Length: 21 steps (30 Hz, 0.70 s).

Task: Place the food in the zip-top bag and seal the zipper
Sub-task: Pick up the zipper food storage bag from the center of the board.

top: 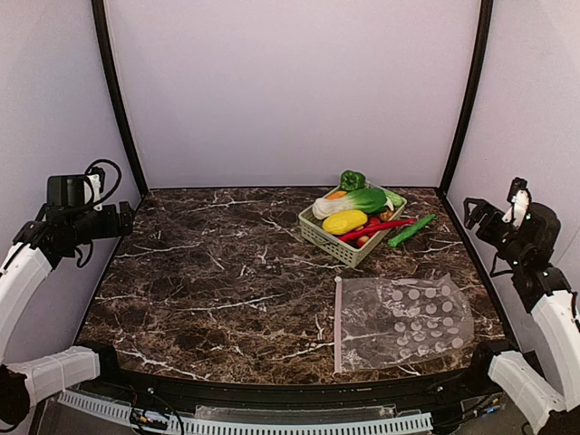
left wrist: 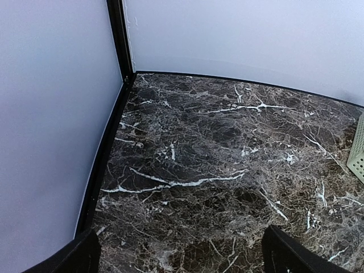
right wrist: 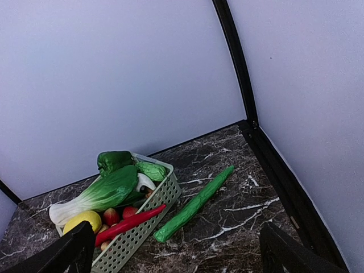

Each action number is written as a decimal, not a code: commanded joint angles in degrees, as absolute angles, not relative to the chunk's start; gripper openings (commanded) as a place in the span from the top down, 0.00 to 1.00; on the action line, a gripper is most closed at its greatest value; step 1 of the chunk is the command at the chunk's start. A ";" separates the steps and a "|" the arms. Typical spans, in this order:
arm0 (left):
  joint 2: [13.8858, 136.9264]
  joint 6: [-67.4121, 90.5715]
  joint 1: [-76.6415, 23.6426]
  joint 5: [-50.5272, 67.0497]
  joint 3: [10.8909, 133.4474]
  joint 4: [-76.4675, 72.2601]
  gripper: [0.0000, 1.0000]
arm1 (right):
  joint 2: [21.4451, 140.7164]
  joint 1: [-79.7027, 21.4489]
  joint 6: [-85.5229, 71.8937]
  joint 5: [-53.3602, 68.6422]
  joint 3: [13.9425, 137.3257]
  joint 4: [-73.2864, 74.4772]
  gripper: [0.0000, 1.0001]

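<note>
Logged dark, white-veined marble tabletop carrying everything, closed in by pale panels and black corner posts.

Found zip-top bag lying flat at front right of the tabletop, clear with pale round dots, well apart from both arms.

Found pale green lattice basket behind the bag toward back right, set at an angle, holding most of the food.

Checked left gripper: raised over the left side of the tabletop, fingers spread wide, holding nothing. Checked right gripper: raised by the right edge, aimed toward the basket, likewise spread wide and holding nothing.

Traced zipper as a narrow pale pink strip down the bag's left edge, running front to back. Cannot tell whether pressed closed.

Noted cucumber outside the basket, lying slantwise on the tabletop just beside its right wall.

Noted bok choy on top of the pile, white stem to the left, green leaves to the right.

Noted red chili lying across the basket's right part, tip reaching over the rim toward the cucumber.

Noted yellow piece, rounded, just in front of the bok choy.

Noted green pepper at the basket's back corner.

Glimpsed red tomato pieces beneath the chili and an orange piece behind the bok choy stem, both mostly hidden.
</note>
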State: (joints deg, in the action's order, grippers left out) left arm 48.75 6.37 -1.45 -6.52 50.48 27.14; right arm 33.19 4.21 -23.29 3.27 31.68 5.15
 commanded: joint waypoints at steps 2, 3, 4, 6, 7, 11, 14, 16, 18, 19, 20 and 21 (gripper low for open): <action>47.61 5.72 -1.23 -6.48 49.06 27.97 0.00 | 32.67 4.57 -23.77 7.89 32.50 6.37 0.01; 47.74 5.89 -1.23 -6.81 49.09 27.96 0.00 | 32.92 4.57 -23.68 8.55 32.85 6.50 0.01; 47.78 6.17 -1.23 -6.92 49.07 27.84 0.00 | 33.21 4.57 -23.53 9.12 33.25 6.81 0.01; 47.88 6.58 -1.23 -6.49 49.13 27.67 0.00 | 34.03 4.57 -23.21 10.32 34.12 7.61 0.01; 47.85 6.68 -1.23 -6.10 49.13 27.59 0.00 | 34.61 4.57 -23.16 10.52 34.70 8.53 0.01; 47.20 6.80 -1.23 0.12 49.17 26.56 0.00 | 38.91 4.57 -23.01 13.69 38.15 14.02 0.06; 47.41 6.40 -1.23 7.21 49.62 25.53 0.00 | 43.01 3.95 -23.06 18.22 41.18 17.35 0.14; 49.30 6.28 -1.31 10.20 51.62 26.05 0.00 | 45.99 1.22 -23.33 18.14 43.80 19.96 0.17; 51.91 6.29 -1.32 12.19 54.50 27.83 0.00 | 48.64 -4.22 -23.71 15.09 46.69 22.44 0.18; 52.67 6.52 -1.36 12.73 55.42 28.49 0.00 | 49.80 -7.09 -23.93 13.61 47.62 23.09 0.18; 53.86 6.73 -1.40 13.53 56.57 28.48 0.00 | 50.75 -9.69 -24.22 12.29 48.24 23.49 0.19; 54.31 7.51 -1.40 13.93 56.94 27.75 0.00 | 51.66 -12.68 -24.91 10.79 48.67 23.66 0.19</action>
